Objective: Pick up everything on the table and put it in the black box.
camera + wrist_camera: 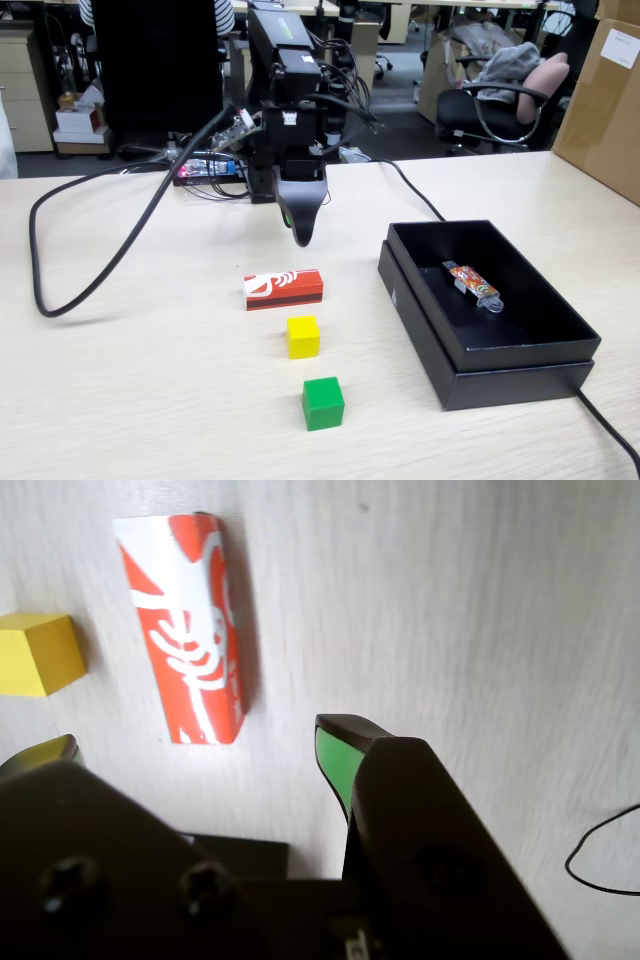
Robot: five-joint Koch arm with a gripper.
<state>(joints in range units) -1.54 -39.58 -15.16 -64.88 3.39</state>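
Gripper (pixel 302 236) (open) above red block (pixel 283 288)

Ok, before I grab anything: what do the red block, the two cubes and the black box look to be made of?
Red block: smooth, slightly glossy printed surface, perhaps wrapped or painted; core unclear.
Yellow cube and green cube: solid, evenly coloured, crisp edges, matte; likely painted wood or plastic.
Black box: matte with thin straight walls, looks like cardboard.

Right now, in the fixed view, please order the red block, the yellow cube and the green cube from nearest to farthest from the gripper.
From the gripper:
1. Red block, just below it.
2. Yellow cube, further toward the camera.
3. Green cube, closest to the camera.
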